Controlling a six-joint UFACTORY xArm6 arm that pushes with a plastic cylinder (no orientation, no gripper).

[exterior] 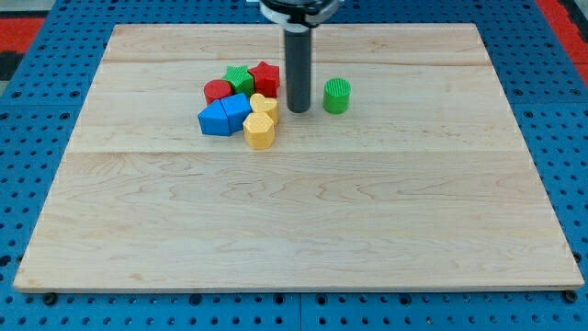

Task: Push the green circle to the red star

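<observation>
The green circle stands alone on the wooden board, right of the cluster. The red star sits at the cluster's upper right. My tip rests on the board between them, a short gap left of the green circle and just right of the red star, touching neither as far as I can tell. The dark rod rises from the tip to the view's top.
The cluster left of the tip holds a green star, a red circle, two blue blocks, a yellow hexagon and another yellow block. The wooden board lies on a blue pegboard.
</observation>
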